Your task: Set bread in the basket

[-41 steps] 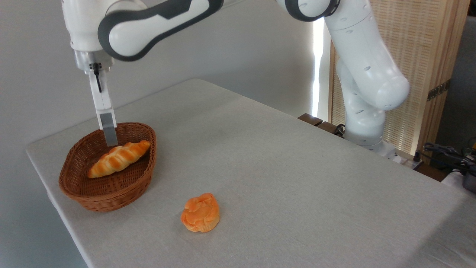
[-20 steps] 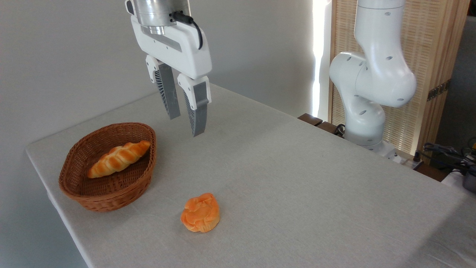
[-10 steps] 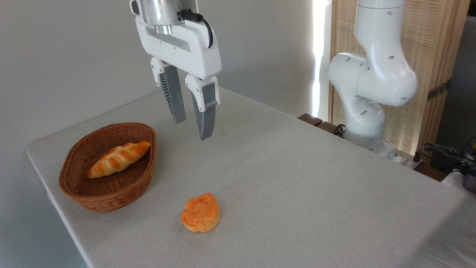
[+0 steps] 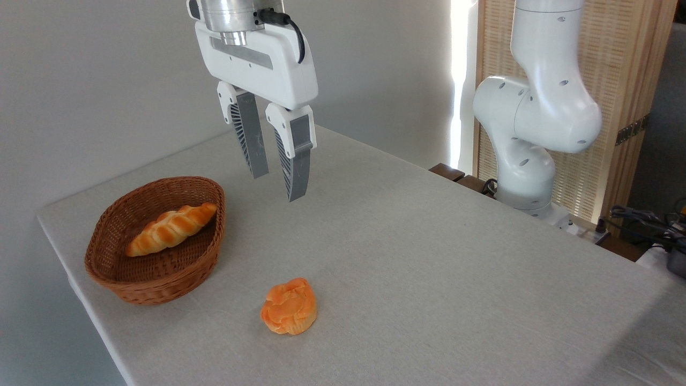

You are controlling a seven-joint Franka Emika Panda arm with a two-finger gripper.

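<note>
The bread [image 4: 170,228], a long braided golden-brown loaf, lies slantwise inside the oval brown wicker basket [image 4: 161,279] at the table's left end. One pointed end of the loaf rests against the basket's right rim. My gripper [image 4: 277,187] hangs in the air above the table, up and to the right of the basket and well apart from it. Its two grey fingers point down with a gap between them, open and holding nothing.
A rounder, deep-orange knotted bun [image 4: 289,306] sits on the grey tablecloth near the front edge, right of the basket. The arm's white base [image 4: 528,177] stands at the table's far right edge. Cables and dark gear [image 4: 651,228] lie beyond it.
The gripper rose out of the basket, turned and swung right to above the table. In the last half second it has barely moved. Loaf, basket and bun stayed put.
</note>
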